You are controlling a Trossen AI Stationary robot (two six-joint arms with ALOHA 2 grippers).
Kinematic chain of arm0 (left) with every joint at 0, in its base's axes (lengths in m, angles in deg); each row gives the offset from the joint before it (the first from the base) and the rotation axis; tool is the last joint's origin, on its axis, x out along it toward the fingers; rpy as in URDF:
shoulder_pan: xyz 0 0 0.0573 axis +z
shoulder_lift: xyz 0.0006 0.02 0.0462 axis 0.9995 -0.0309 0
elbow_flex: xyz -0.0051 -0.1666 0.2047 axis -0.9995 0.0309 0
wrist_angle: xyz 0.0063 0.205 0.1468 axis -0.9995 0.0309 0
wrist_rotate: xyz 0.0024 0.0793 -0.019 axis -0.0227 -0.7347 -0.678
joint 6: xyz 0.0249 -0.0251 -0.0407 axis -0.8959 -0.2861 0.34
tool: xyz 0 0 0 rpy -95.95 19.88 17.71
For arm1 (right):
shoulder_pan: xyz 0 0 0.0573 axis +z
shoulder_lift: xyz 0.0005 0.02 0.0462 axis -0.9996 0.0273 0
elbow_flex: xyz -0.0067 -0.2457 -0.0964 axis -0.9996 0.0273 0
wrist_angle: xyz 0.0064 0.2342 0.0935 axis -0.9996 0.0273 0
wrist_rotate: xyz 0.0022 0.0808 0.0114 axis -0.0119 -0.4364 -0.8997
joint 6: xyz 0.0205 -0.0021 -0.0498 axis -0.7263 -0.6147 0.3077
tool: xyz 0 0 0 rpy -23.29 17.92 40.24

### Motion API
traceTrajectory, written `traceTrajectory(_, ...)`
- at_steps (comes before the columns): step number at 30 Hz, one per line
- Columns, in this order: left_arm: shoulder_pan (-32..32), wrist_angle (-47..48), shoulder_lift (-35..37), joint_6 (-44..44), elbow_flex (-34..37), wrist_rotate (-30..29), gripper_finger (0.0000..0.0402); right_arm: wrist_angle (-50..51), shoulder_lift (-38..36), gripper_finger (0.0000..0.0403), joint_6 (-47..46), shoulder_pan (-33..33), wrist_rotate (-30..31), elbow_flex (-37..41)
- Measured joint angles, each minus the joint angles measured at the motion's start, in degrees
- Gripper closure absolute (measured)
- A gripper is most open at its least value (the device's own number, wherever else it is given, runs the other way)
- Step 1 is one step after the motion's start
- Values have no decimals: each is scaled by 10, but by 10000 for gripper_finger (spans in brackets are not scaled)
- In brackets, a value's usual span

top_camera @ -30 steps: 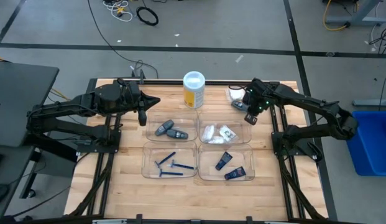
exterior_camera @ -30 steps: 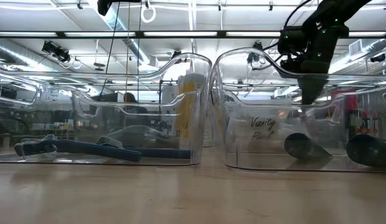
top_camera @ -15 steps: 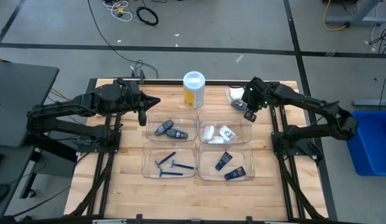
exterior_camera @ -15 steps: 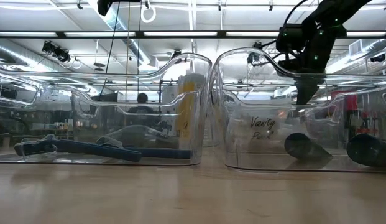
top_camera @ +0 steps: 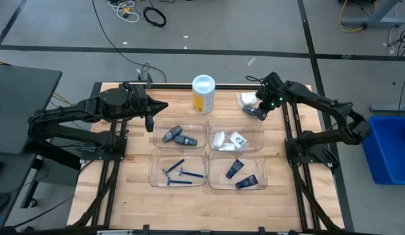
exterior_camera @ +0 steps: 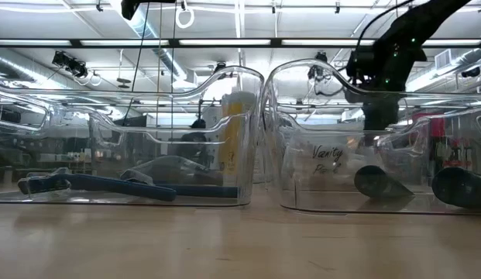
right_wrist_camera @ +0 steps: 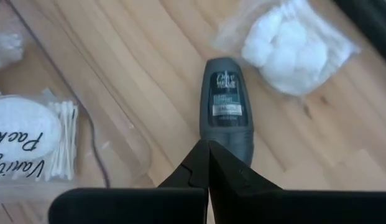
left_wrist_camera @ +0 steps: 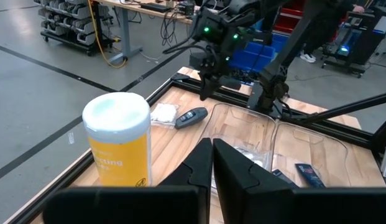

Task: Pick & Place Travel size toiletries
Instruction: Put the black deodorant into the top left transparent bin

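Hovering right gripper pressed together, tips hiding the grey stick's end, apparently untouched, left gripper pressed together.

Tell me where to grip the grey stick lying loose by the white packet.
Grip the grey stick across its narrow sides at mid-body, coming straight down. It lies flat on the table, its long sides clear; the white packet sits just past its label end.
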Motion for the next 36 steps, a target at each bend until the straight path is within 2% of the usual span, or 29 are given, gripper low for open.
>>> traceTrajectory(11, 0, 0, 0, 11, 0, -1, 379, -49, 59, 390, 6, -33, -14, 0)
traceTrajectory(15, 0, 0, 0, 14, 0, -1, 379, -71, 59, 361, 20, -33, -18, 0)
traceTrajectory(21, 0, 0, 0, 15, 0, -1, 379, -70, 72, 296, 16, -38, -19, 0)
traceTrajectory(25, 0, 0, 0, 16, 0, -1, 379, -68, 97, 267, 24, -39, -60, 0)
traceTrajectory(29, 0, 0, 0, 29, 0, -1, 379, -70, 120, 278, 30, -39, -86, 0)
traceTrajectory(36, 0, 0, 0, 30, 0, -1, 379, -70, 141, 347, 37, -39, -89, 0)
